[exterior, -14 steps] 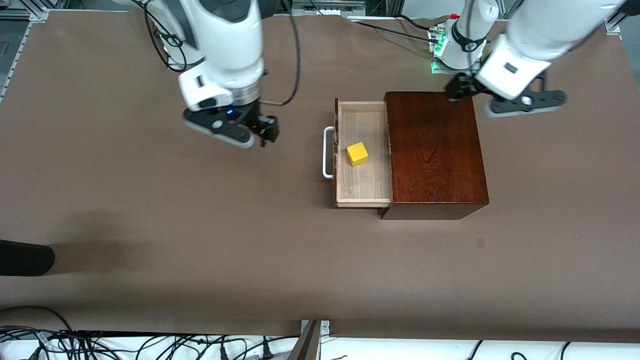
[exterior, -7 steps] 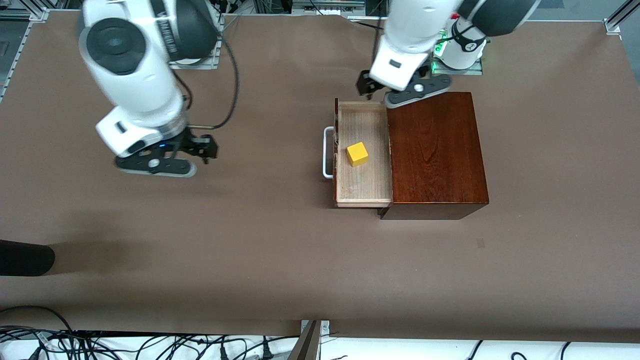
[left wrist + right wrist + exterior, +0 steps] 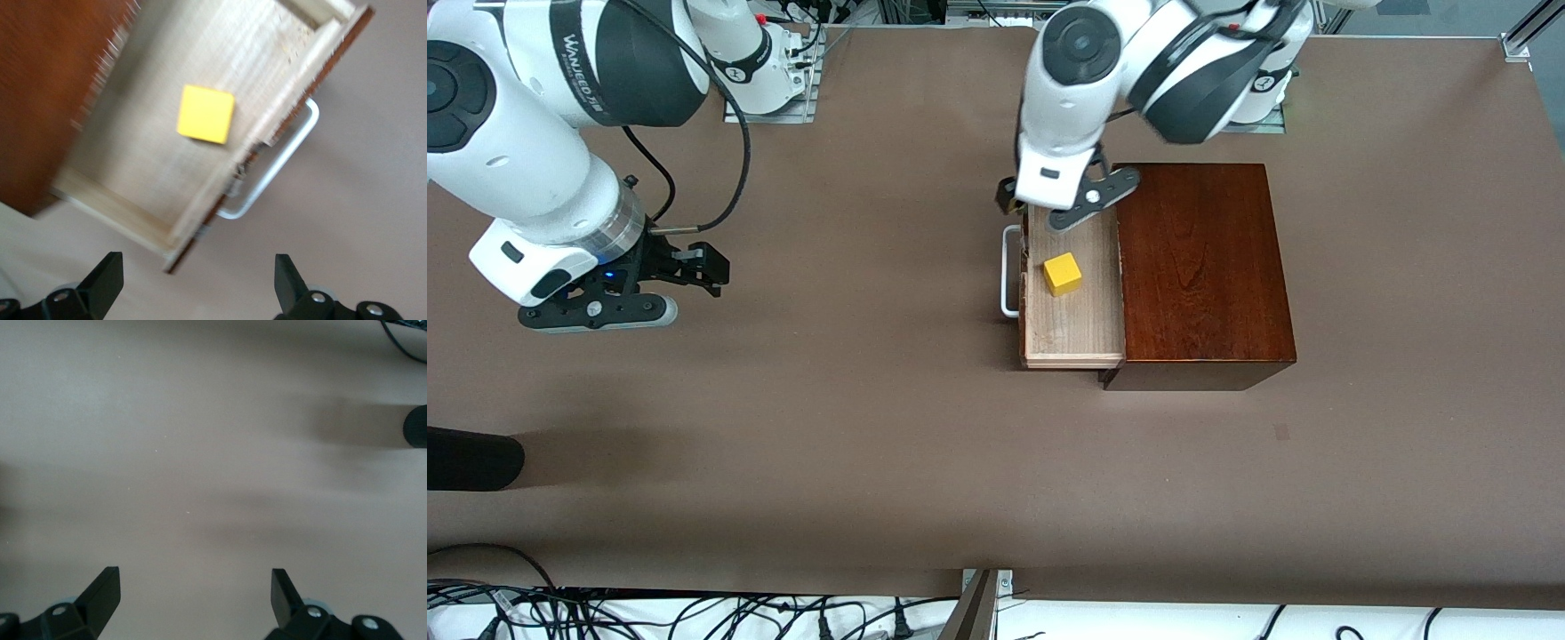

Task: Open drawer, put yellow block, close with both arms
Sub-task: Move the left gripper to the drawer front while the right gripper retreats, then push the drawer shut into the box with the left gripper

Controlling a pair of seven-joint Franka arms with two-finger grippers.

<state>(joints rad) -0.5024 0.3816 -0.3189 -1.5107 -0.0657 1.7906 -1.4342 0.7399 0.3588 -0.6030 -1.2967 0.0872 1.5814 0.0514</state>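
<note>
**Ana:** Over the drawer's (image 3: 1074, 307) upper corner, by the handle (image 3: 1009, 271), hangs the left claw (image 3: 1060, 203). Its jaws stand wide apart and hold nothing.

**Ben:** And the block (image 3: 1063, 274)?

**Ana:** Lying on the pale floor of the drawer, roughly mid-tray, clear of the walls. The left wrist view shows the same: block (image 3: 205, 114) flat on the wood, handle (image 3: 279, 167) sticking out from the dark front.

**Ben:** So opening and placing look done. What's left is closing?

**Ana:** That's my reading. The drawer is pulled well out of the box (image 3: 1202, 267), toward the right arm's end of the table (image 3: 871, 444).

**Ben:** Where's the right claw (image 3: 660, 286)?

**Ana:** Well apart from the box, high over bare table at the right arm's end. Its fingers (image 3: 100, 590) are spread wide too, nothing between them.

**Ben:** The task wants both arms for the close.

**Ana:** Then the right claw, I'd judge, needs to come to the drawer front and push it toward the box. The left could steady the box or press on the front as well.

**Ben:** Any risk?

**Ana:** A push at one corner might skew the tray in its slot, or shove the whole box along the table. Pressing near the middle of the front seems safer.
</note>
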